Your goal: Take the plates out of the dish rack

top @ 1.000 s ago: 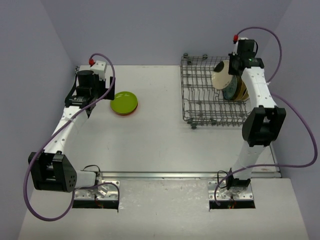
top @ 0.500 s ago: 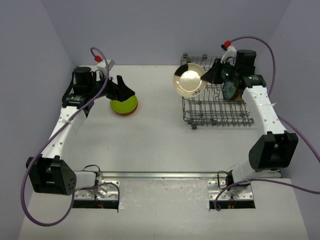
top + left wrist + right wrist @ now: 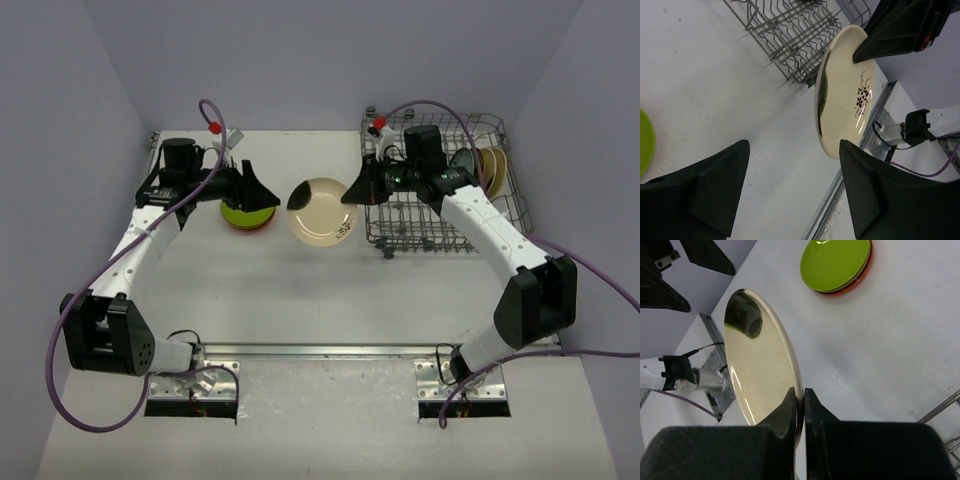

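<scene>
My right gripper (image 3: 352,194) is shut on the rim of a cream-yellow patterned plate (image 3: 321,211) and holds it above the table, left of the grey wire dish rack (image 3: 400,215). In the right wrist view the plate (image 3: 757,360) stands on edge between my fingers (image 3: 801,400). My left gripper (image 3: 262,190) is open and empty, above a lime green plate (image 3: 243,211) stacked on an orange-red one (image 3: 852,287). The left wrist view shows the held plate (image 3: 845,95) ahead of its open fingers. More plates (image 3: 480,168) stand in the rack's far right end.
The rack (image 3: 790,35) sits at the back right of the white table. Purple-grey walls close in at the back and sides. A metal rail (image 3: 330,350) runs along the table's near edge, by the arm bases.
My right gripper has carried the cream plate left, out of the rack and over the table. My left gripper has swung right, above the lime green plate.
</scene>
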You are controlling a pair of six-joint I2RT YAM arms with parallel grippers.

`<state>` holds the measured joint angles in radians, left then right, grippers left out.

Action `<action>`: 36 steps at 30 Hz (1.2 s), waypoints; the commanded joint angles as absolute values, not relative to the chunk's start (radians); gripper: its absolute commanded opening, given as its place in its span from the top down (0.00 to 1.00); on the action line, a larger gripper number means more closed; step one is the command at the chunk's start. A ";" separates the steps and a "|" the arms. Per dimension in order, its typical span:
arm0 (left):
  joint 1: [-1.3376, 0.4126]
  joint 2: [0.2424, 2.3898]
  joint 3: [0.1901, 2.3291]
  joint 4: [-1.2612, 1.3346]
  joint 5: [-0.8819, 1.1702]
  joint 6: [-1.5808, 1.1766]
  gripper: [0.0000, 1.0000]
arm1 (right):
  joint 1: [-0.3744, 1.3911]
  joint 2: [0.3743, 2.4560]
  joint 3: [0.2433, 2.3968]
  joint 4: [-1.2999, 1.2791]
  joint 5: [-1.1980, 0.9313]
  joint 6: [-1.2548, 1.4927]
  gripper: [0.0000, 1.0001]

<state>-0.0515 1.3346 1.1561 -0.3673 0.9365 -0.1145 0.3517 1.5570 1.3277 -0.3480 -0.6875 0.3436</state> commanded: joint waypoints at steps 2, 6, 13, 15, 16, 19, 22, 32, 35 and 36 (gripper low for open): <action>-0.098 1.380 1.193 -0.447 0.931 -0.013 0.37 | 0.413 1.583 1.381 -0.321 -0.710 0.327 1.00; -0.118 1.384 1.200 -0.470 0.899 0.037 0.43 | 0.435 1.626 1.414 -0.351 -0.703 0.321 1.00; -0.136 1.382 1.182 -0.486 0.851 0.069 0.50 | 0.443 1.655 1.429 -0.362 -0.697 0.323 1.00; -0.138 1.384 1.179 -0.486 0.834 0.072 0.57 | 0.444 1.656 1.430 -0.360 -0.699 0.323 1.00; -0.139 1.385 1.178 -0.486 0.827 0.073 0.63 | 0.445 1.655 1.430 -0.360 -0.701 0.322 1.00; -0.141 1.393 1.178 -0.488 0.822 0.077 0.70 | 0.446 1.654 1.428 -0.357 -0.703 0.325 1.00; -0.141 1.399 1.177 -0.488 0.838 0.079 0.72 | 0.448 1.653 1.424 -0.351 -0.709 0.328 1.00; -0.147 1.419 1.180 -0.497 0.830 0.077 0.78 | 0.466 1.660 1.428 -0.348 -0.721 0.335 1.00; -0.147 1.426 1.186 -0.506 0.802 0.074 0.88 | 0.466 1.665 1.437 -0.359 -0.713 0.336 0.99; -0.147 1.427 1.186 -0.507 0.788 0.071 0.92 | 0.466 1.666 1.439 -0.364 -0.709 0.335 0.96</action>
<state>-0.1392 1.4189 1.1577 -0.5216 0.8290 0.0514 0.4562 1.6713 1.3779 -0.3934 -0.6769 0.3335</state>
